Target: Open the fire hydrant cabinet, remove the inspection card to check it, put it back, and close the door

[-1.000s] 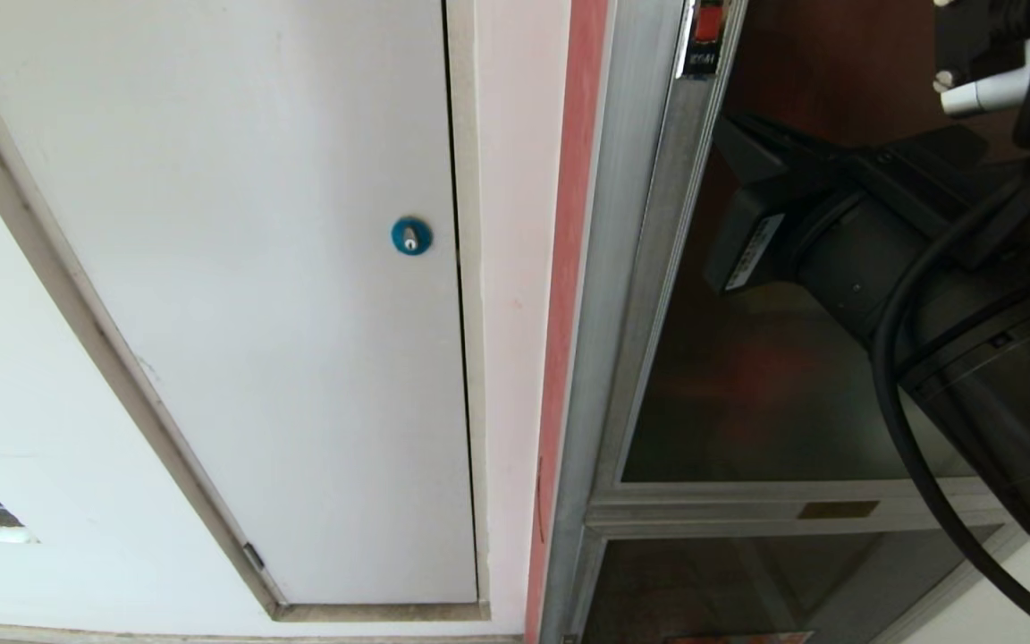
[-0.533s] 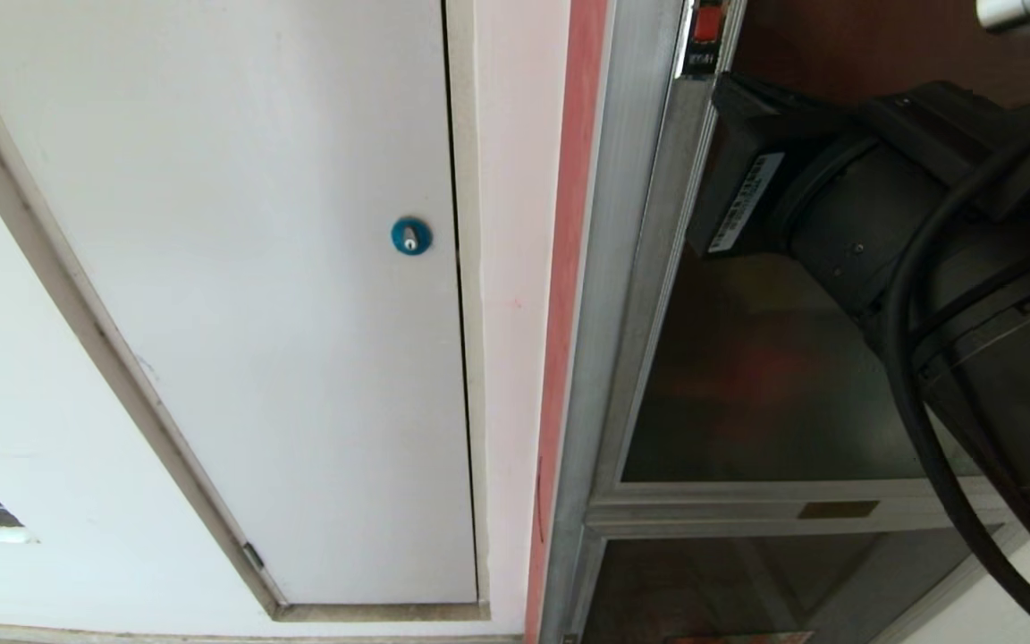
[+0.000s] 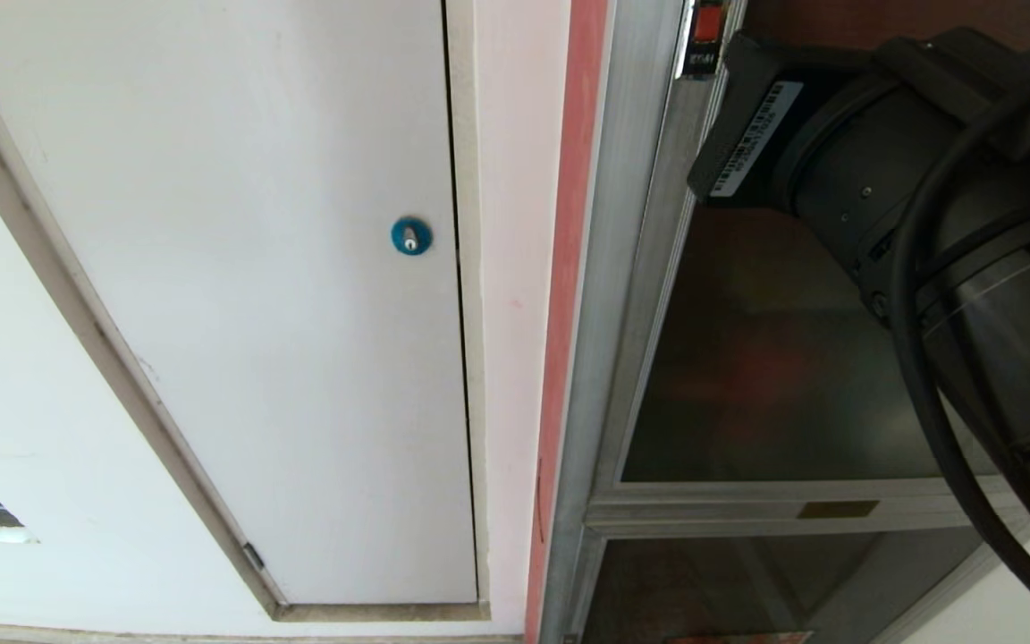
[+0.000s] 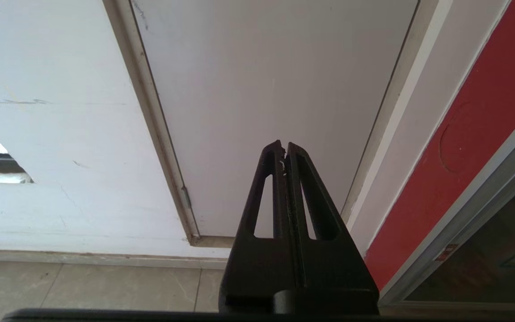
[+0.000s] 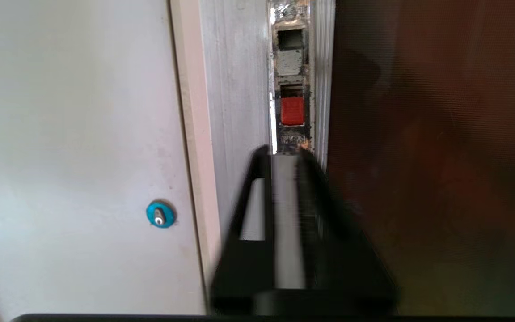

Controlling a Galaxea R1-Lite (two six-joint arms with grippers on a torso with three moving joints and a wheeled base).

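Raised since the earlier frame, the right arm (image 3: 908, 179) now fills the head view's 2 o'clock corner. Right gripper (image 5: 284, 154) jaws are slightly parted below the red latch (image 5: 292, 111) on the shut door (image 3: 774, 358). Left gripper (image 4: 284, 145) is clenched.

Even, soft daylight on the white panel (image 3: 238, 268); dim reflections on the dark tinted door (image 3: 774, 385). Right gripper (image 5: 284, 154) fingers (image 5: 257, 201) motion-blurred in the right wrist view; head view sharp.
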